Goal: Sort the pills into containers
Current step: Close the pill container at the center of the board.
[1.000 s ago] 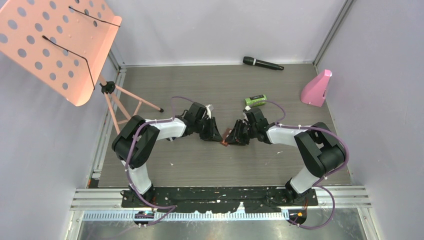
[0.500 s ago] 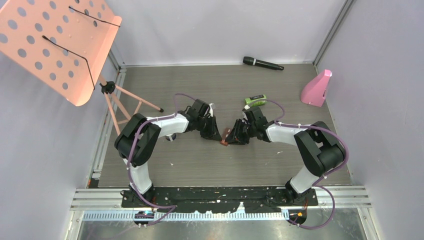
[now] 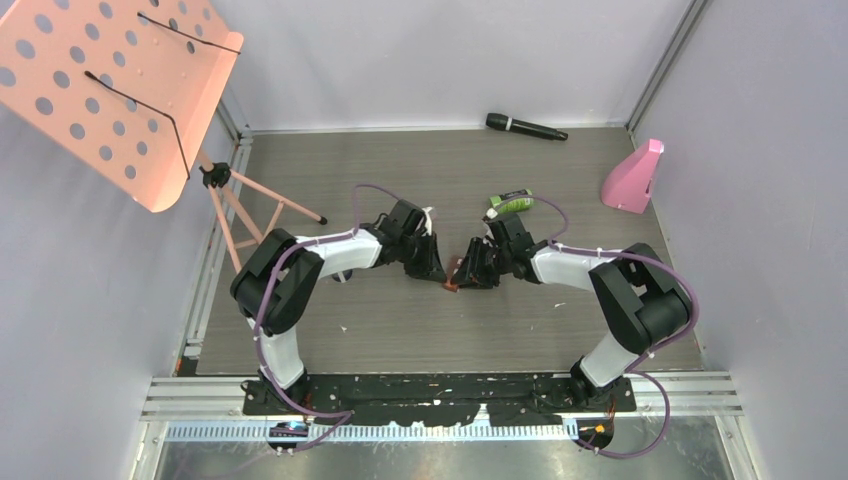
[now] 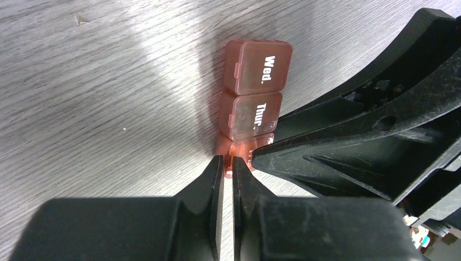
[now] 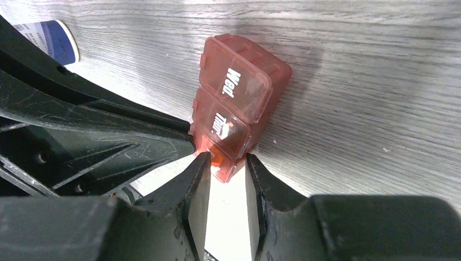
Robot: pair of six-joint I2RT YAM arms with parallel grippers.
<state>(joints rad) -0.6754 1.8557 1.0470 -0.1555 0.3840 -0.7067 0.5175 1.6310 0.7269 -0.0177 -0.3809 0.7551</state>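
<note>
The small orange-brown pill case (image 3: pixel 455 273) lies mid-table between both arms, and its lids read "Wed." (image 4: pixel 265 65) and "Thur." (image 4: pixel 255 117). My left gripper (image 4: pixel 228 163) is shut on a thin lid flap at the case's near end. My right gripper (image 5: pixel 224 163) is shut across the same end of the pill case (image 5: pixel 234 98), coming from the opposite side. The fingers of the two grippers nearly touch. A green-lidded bottle (image 3: pixel 510 203) lies on its side behind the right arm. No pills are in view.
A black microphone (image 3: pixel 525 127) lies at the back. A pink wedge-shaped object (image 3: pixel 632 178) stands at the back right. A pink perforated music stand (image 3: pixel 110 90) leans over the back left. A white and blue labelled object (image 5: pixel 51 41) lies beyond the left arm's fingers.
My left gripper has closed further and moved slightly right onto the case's flap. The right gripper has stayed on the case.
</note>
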